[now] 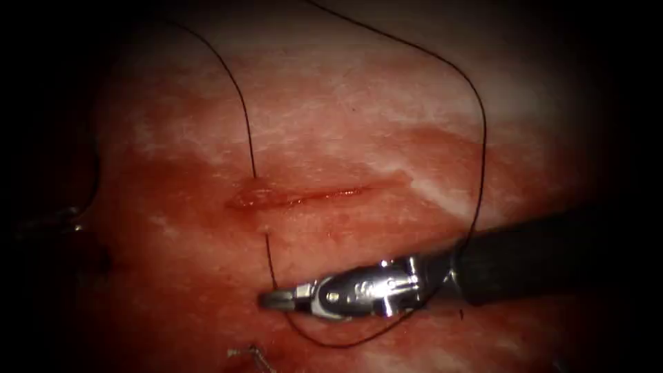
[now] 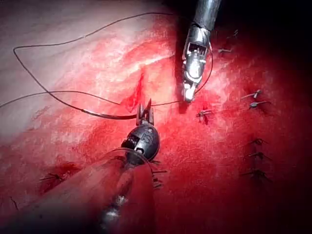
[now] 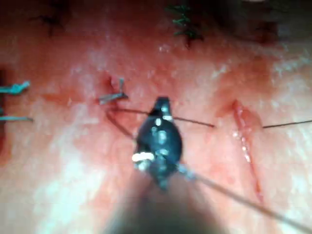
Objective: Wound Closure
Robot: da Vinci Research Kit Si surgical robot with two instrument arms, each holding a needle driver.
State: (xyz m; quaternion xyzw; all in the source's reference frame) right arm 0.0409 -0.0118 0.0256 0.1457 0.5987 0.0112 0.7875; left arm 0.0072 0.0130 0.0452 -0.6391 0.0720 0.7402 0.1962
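While no writing can be read, the right claw (image 1: 271,300), low in the endoscope frame, is closed on the thread (image 1: 243,110) below the cut (image 1: 304,197); the left claw (image 2: 145,111) grips the needle (image 2: 105,115)

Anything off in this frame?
Nothing stands out. Right tool is shut on the thread below the cut; thread passes through the cut's left end. Left tool holds the needle near one end, not in the tissue, left of the cut.

Thread (image 1: 242,114) and red fluid (image 1: 207,200) lie on the tissue (image 1: 331,117).
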